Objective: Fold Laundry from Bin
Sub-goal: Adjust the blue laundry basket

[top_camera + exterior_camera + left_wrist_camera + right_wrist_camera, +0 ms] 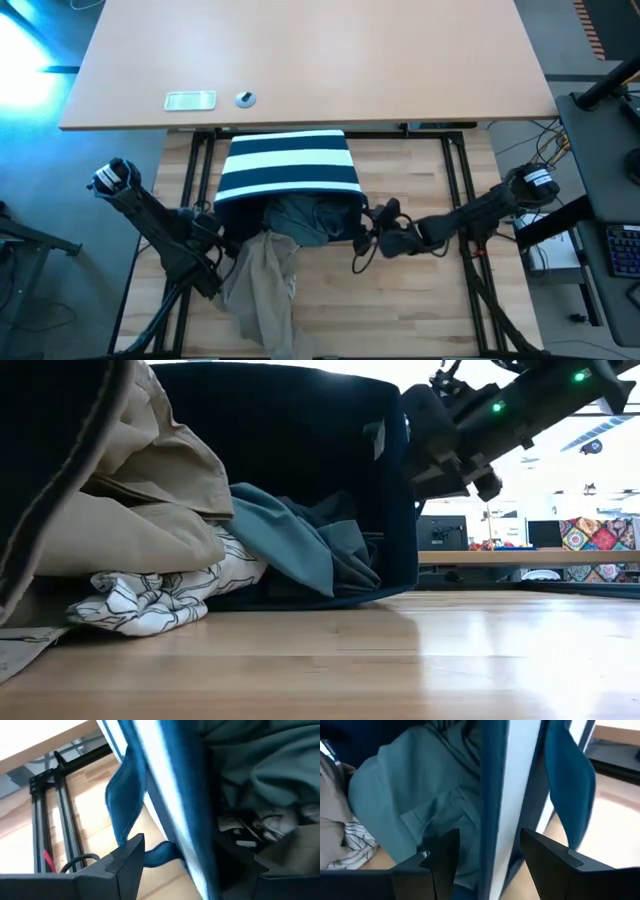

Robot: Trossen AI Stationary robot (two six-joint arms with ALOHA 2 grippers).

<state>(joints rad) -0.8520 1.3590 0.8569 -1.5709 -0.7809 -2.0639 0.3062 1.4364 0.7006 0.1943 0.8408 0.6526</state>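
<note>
The bin (288, 170) is seen lying tipped on its side on the wooden table (420, 300), its striped wall uppermost and its open mouth turned toward the near edge, where the arms are mounted. Out of that mouth the laundry is spilled: the tan garment (262, 290) trails farthest from the bin, the teal garment (305, 220) sits just inside the mouth, and the grey-white patterned piece (165, 600) is pressed under the tan one against the table.

The left gripper (213, 243) is placed at the bin's left mouth corner, and in its wrist view the bin's side wall is seen passing between its two fingers. The right gripper (372, 230) is placed at the opposite mouth corner, and the wall (495, 795) is seen likewise between its fingers. Both sets of fingers are held apart by more than the wall's thickness; each is still half open around the rim, not yet closed on it.

The bin's long axis is seen running across the table, from one gripper to the other, so the two grippers stand at its ends. The clothes lie between and in front of the grippers, on the side away from the bin's bottom. A lift of the bin away from that side is judged to be what would leave the pile on the table.
</note>
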